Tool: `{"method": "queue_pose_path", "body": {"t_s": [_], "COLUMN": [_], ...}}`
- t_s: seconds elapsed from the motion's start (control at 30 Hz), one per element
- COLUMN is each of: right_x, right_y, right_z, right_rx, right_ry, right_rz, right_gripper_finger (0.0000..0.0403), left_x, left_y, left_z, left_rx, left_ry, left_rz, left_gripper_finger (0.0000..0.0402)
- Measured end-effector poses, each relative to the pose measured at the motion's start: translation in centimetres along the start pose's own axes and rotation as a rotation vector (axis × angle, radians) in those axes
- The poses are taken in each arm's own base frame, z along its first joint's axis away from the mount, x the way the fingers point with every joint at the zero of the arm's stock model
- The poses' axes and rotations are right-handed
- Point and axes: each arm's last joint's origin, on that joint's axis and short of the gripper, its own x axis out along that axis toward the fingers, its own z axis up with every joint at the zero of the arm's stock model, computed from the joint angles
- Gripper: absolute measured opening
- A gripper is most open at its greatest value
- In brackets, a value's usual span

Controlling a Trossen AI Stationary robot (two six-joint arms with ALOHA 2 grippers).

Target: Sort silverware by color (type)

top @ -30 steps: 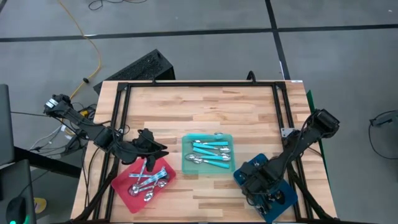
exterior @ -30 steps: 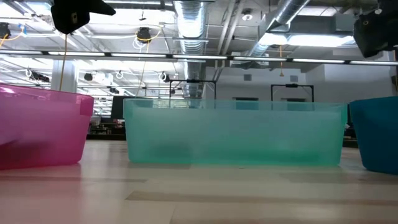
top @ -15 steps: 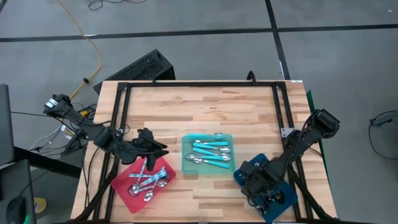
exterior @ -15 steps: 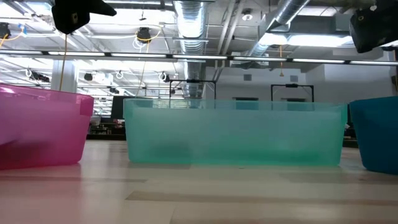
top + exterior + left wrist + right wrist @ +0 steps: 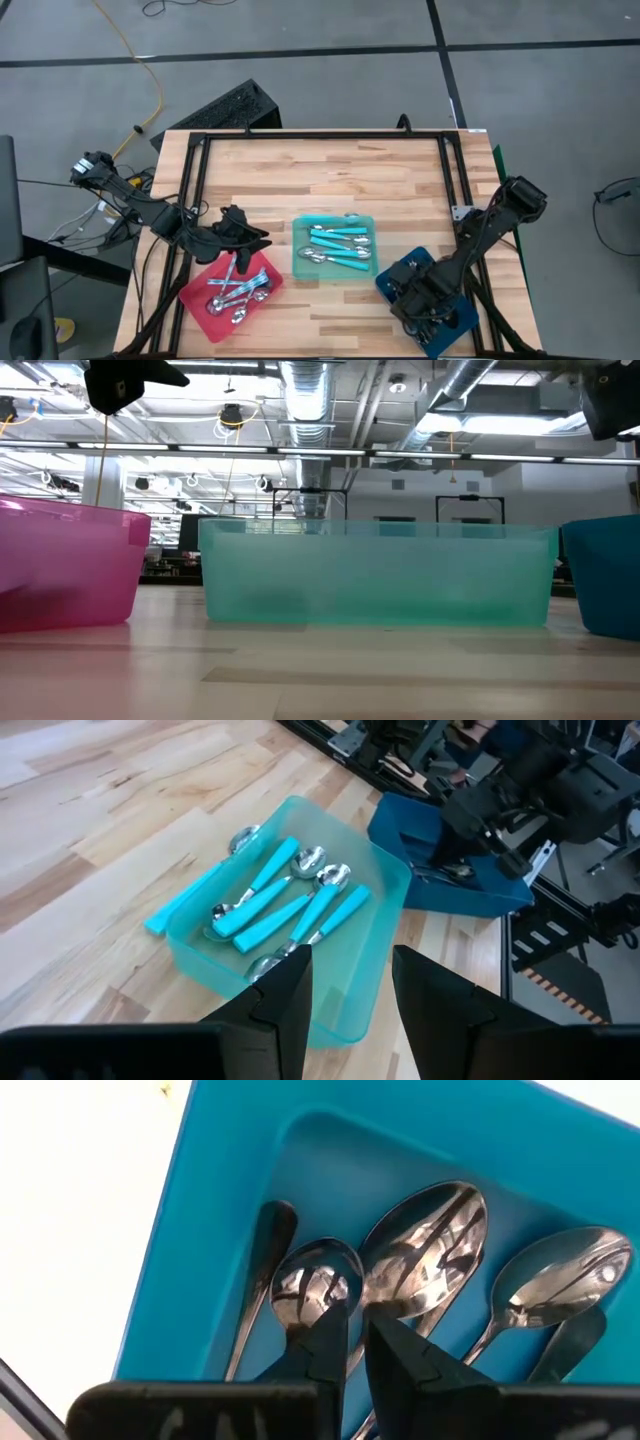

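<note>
I see the dark spoons (image 5: 420, 1270) lying heaped in the blue tray (image 5: 460, 318) near the worktop's front right corner, bowls up and glossy, handles crossing. Most of the turquoise-handled spoons (image 5: 340, 245) sit in the teal tray (image 5: 300, 262) at the middle of the front half, and the spoons with blue-and-white patterned handles are in the red tray (image 5: 200, 300) toward the front left corner. One turquoise-handled spoon lies loose on the wood along the teal tray's back edge.

My right gripper (image 5: 357, 1342) hangs just over the dark spoons, its fingers (image 5: 325, 1345) drawn narrow with only a slit between them and nothing held. My left gripper (image 5: 350, 990) waits above the red tray's back edge, fingers (image 5: 285, 1000) partly apart and empty.

I judge these spoons light, rigid and slippery, likely to skate on the plastic. If I must lift one, I would pinch it across the flat handle near the neck, not on the rounded bowl.
</note>
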Motion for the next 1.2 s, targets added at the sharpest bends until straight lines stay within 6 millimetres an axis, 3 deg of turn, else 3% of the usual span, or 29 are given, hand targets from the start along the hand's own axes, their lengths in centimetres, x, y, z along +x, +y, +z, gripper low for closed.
{"method": "queue_pose_path", "body": {"t_s": [0.4, 0.63, 0.83, 1.0, 1.2], "right_x": [-0.3, -2.5, -6.6, -12.6, -19.6], "right_y": [0.0, 1.4, 3.4, 4.7, 4.3], "right_z": [-0.1, 0.5, 1.9, 3.3, 4.6], "right_rx": [-0.012, -0.090, -0.202, -0.311, -0.410], "right_ry": [0.000, -0.020, -0.098, -0.298, -0.551], "right_rz": [0.010, 0.084, 0.186, 0.221, 0.201], "right_gripper_finger": [0.0135, 0.0148, 0.0144, 0.0144, 0.0144], "left_x": [0.0, 0.0, 0.0, -0.3, -0.9], "left_y": [0.0, 0.0, -0.7, -2.0, -3.2], "left_z": [0.0, 0.0, 0.5, 1.6, 3.1], "left_rx": [-0.006, -0.089, -0.213, -0.309, -0.360], "left_ry": [-0.001, -0.002, -0.018, -0.076, -0.187], "left_rz": [0.001, 0.000, -0.082, -0.236, -0.379], "left_gripper_finger": [0.0123, 0.0123, 0.0123, 0.0123, 0.0123]}}
